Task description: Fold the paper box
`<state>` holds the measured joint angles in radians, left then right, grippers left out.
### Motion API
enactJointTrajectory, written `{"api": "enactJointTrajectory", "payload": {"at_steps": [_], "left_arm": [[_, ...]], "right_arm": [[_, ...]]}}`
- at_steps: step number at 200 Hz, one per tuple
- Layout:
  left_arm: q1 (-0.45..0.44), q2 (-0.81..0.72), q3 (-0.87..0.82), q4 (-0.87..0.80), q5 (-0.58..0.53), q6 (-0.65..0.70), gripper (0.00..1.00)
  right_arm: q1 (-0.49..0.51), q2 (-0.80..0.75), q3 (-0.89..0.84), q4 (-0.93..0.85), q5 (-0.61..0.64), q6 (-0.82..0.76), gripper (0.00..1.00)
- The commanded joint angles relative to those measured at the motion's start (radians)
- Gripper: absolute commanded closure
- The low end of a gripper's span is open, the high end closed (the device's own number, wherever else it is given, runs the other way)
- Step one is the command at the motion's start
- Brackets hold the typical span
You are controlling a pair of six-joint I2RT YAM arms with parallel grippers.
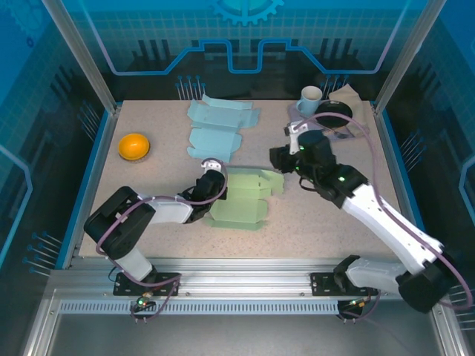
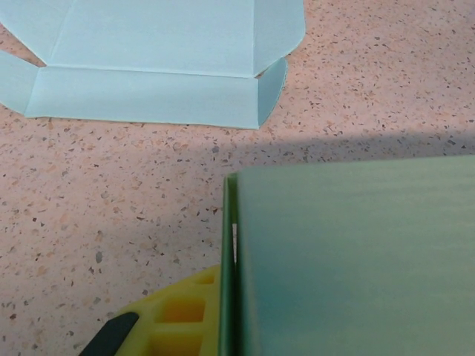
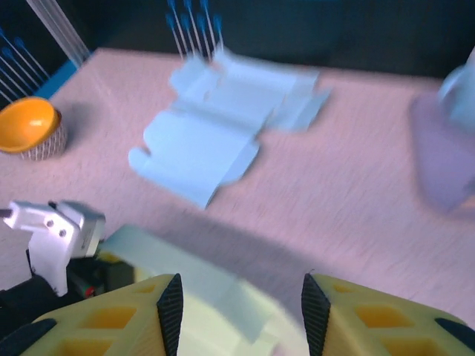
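Desk (image 1: 297, 226): speckled pink top carrying everything else.
Sheet (image 1: 219, 130): pale blue flat box blank, unfolded, at 12 o'clock from the box and just clear of it. In the left wrist view it (image 2: 148, 59) lies flat on the desk beyond the box wall, with bare desk between the two. It is blurred in the right wrist view (image 3: 215, 126).
Box (image 1: 245, 196): green paper, partly folded, at the desk's middle between the two tools, with a loose flap at its 2 o'clock corner. The left wrist view shows one wall (image 2: 356, 259) standing upright.
Right tool (image 1: 282, 159): at 2 o'clock from the box, over the flap. In its own view the tool (image 3: 237, 291) has its fingers spread with a clear gap and nothing in its grip, the pale green paper lying below that gap.
Left tool (image 1: 211, 185): at the box's 9 o'clock edge. A yellow finger (image 2: 178, 319) presses the standing wall's outer face near the view's centre line. The other finger is hidden behind the wall, so the tool reads as clamped on that wall.
Plate (image 1: 326, 111): dark, at the desk's 1 o'clock corner.
Cloth (image 1: 349, 95): beige, touching the plate at its 1 o'clock.
Bowl (image 1: 134, 146): orange, at 10 o'clock from the box, well apart.
Cup (image 1: 310, 96): pale blue, upright, at the plate's 11 o'clock rim.
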<state>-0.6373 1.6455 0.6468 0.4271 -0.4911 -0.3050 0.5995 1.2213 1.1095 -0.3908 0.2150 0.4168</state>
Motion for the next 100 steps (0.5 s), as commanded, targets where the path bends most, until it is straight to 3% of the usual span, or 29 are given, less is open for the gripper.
{"api": "enactJointTrajectory", "payload": {"at_steps": [1, 35, 100], "left_arm": [[-0.019, -0.016, -0.006, -0.027, -0.038, -0.041, 0.99], [-0.026, -0.025, -0.004, -0.031, -0.051, -0.041, 0.98], [-0.046, -0.035, 0.008, -0.040, -0.051, -0.064, 0.99]], "right_arm": [[0.014, 0.123, -0.015, -0.040, -0.111, 0.298, 0.52], [0.013, 0.286, 0.034, -0.005, -0.107, 0.328, 0.50], [-0.008, 0.384, -0.010, 0.128, -0.206, 0.466, 0.49]]}}
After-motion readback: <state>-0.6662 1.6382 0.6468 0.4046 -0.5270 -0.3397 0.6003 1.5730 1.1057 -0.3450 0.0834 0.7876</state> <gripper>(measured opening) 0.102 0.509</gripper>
